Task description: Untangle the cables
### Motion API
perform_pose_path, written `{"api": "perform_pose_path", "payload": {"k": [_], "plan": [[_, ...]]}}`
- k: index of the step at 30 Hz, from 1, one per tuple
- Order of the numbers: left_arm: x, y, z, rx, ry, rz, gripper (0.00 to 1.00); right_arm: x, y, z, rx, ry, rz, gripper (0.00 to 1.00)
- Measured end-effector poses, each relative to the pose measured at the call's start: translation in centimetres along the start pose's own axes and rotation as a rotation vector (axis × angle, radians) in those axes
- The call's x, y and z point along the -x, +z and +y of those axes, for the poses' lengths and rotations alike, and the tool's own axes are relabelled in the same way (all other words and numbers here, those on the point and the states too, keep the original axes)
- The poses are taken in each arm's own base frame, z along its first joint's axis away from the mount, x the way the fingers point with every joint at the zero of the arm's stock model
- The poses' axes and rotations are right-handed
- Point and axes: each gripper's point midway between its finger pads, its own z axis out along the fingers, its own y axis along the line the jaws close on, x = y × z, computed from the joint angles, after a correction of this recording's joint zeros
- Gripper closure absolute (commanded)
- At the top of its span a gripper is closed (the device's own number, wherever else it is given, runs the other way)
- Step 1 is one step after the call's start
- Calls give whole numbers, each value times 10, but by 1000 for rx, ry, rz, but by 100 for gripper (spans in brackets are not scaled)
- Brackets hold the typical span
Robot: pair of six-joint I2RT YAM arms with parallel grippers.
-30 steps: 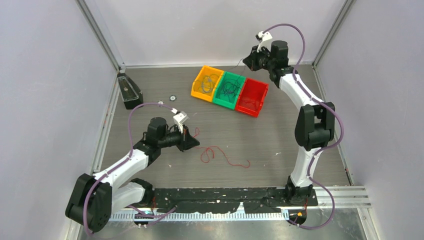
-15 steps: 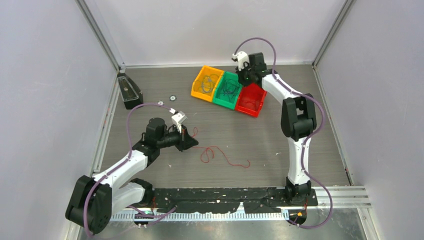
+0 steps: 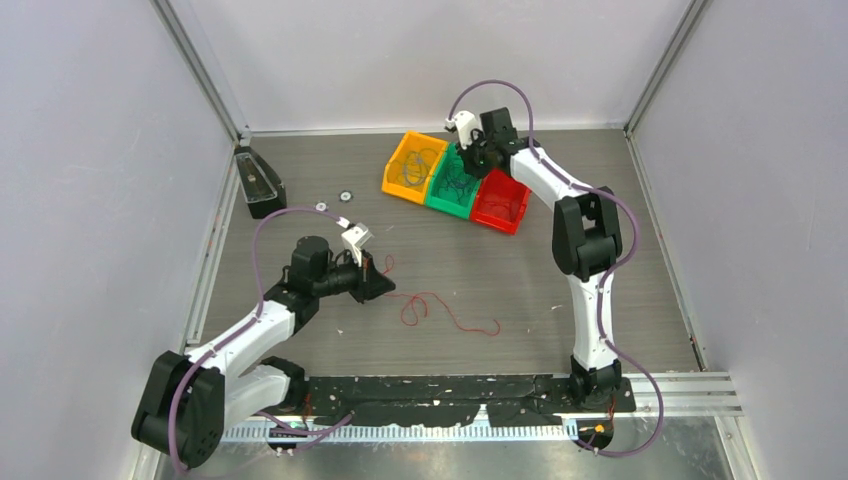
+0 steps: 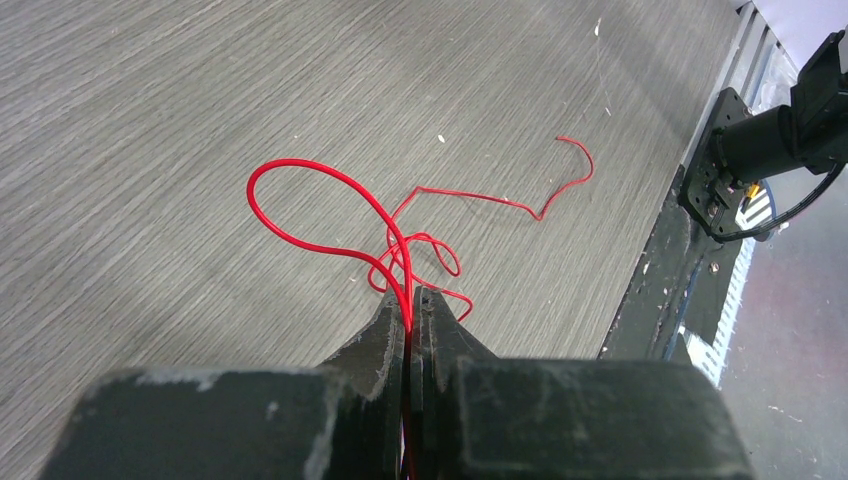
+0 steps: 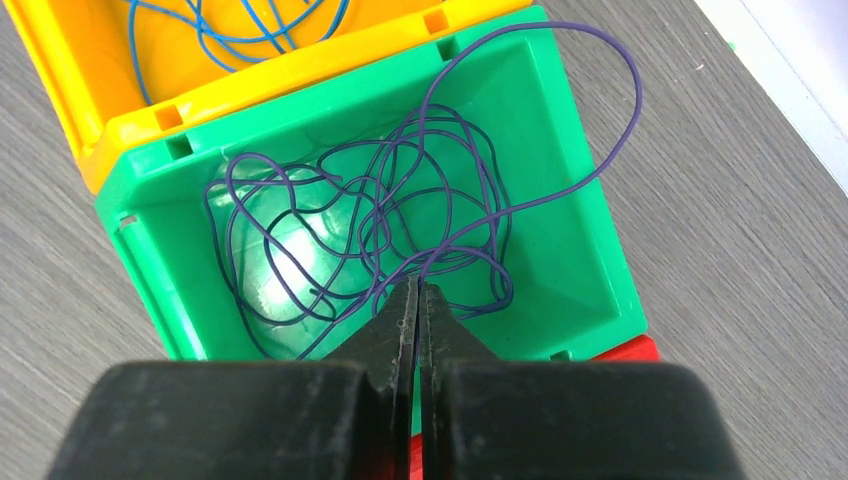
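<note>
Tabletop (image 3: pixel 531 273), right gripper (image 5: pixel 417 285) moved over green bin (image 5: pixel 590 260), left gripper (image 4: pixel 410 295) unmoved, both clamping cables (image 4: pixel 249 195)

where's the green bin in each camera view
Top external: the green bin sits at far centre, the middle one of three bins.
Left wrist: not in it.
Right wrist: it fills the middle, with the purple cable inside.
Shared landmark: the orange bin touching its side, seen in the top and right wrist views.
</note>
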Motion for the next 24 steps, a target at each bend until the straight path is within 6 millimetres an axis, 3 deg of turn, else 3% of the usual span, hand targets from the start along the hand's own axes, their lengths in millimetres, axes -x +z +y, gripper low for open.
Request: {"api": "perform_pose_path", "payload": {"k": [6, 12, 18, 24], "plan": [[0, 0, 0, 0, -1, 0, 99, 1, -3, 12, 52, -38, 33, 95], [0, 0, 0, 0, -2, 0, 99, 2, 14, 31, 110, -73, 84, 95], [-2, 1, 1, 2, -9, 8, 99, -14, 34, 44, 156, -88, 167, 95], [-3, 1, 2, 3, -11, 11, 99, -34, 29, 61, 225, -98, 209, 95]]}}
